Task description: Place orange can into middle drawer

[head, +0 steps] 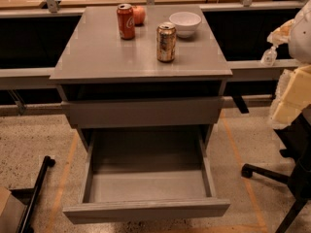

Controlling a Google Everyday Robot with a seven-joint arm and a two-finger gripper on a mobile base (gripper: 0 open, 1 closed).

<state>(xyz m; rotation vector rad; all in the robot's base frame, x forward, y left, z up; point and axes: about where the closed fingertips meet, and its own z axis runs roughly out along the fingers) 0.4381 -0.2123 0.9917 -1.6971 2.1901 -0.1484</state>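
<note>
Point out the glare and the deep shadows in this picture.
Camera view: a soft sheen on the cabinet top around the orange can; deep shadow just beneath that top, above the open middle drawer; the gripper, at the right edge, shows pale against black.

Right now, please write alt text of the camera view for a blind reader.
An orange can stands upright on a grey cabinet top, above the empty, pulled-open middle drawer. A red cola can, a white bowl and a reddish fruit stand behind it; the gripper hangs at the right edge, apart from the can.
</note>
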